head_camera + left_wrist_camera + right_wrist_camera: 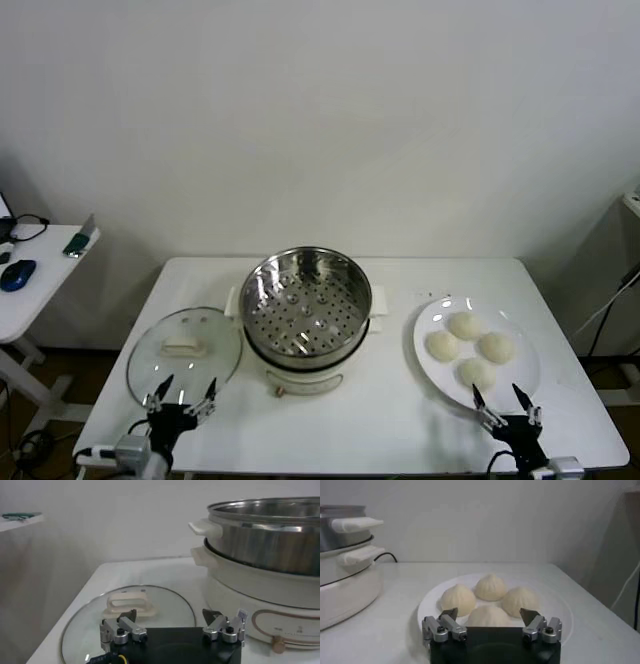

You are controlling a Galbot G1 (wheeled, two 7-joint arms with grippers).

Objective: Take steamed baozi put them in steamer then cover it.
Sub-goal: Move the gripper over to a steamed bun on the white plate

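White table (390, 420) under a bare wall holds everything. Right gripper (490, 621), fingers spread and empty, hovers at the plate (430, 318) edge facing four buns (464, 325): soft, light, easily dented, best pinched gently across the sides. Left gripper (172, 623), also spread, sits over the glass lid (185, 350), which is heavier, slick and breakable; its handle (126, 603) is the hold. Between them stands the empty steamer (305, 305). No readable writing.
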